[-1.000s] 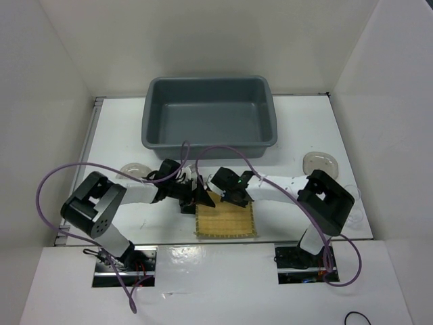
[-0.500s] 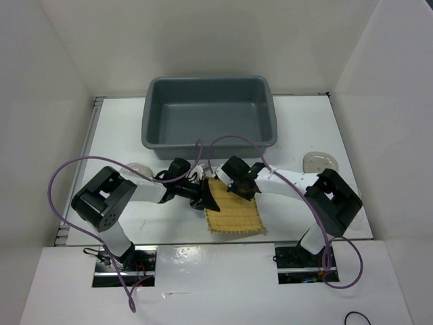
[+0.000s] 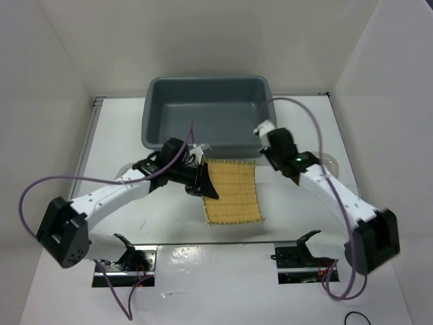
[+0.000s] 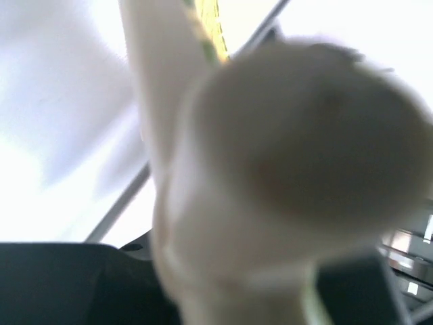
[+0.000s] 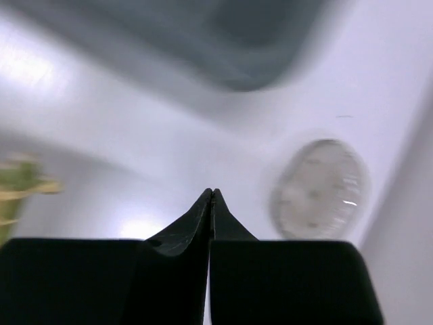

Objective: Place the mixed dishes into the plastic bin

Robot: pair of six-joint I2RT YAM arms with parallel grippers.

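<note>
The yellow woven mat (image 3: 232, 191) hangs tilted above the table, just in front of the grey-blue plastic bin (image 3: 210, 118). My left gripper (image 3: 205, 184) is shut on the mat's left edge. In the left wrist view a pale blur fills most of the frame and hides the jaws. My right gripper (image 3: 266, 139) is shut and holds nothing, near the bin's front right corner and clear of the mat. Its closed fingertips (image 5: 212, 193) point at bare table. A see-through plate (image 5: 319, 189) lies to their right, and a second plate (image 3: 128, 169) lies far left.
The bin's front wall (image 5: 203, 40) is close ahead of the right gripper. White walls enclose the table on three sides. The right plate (image 3: 329, 160) lies partly under the right arm. Purple cables loop over both arms.
The left gripper closed on the mat's left edge and lifted it toward the bin. The right gripper left the mat and swung back and right to the bin's front corner.
</note>
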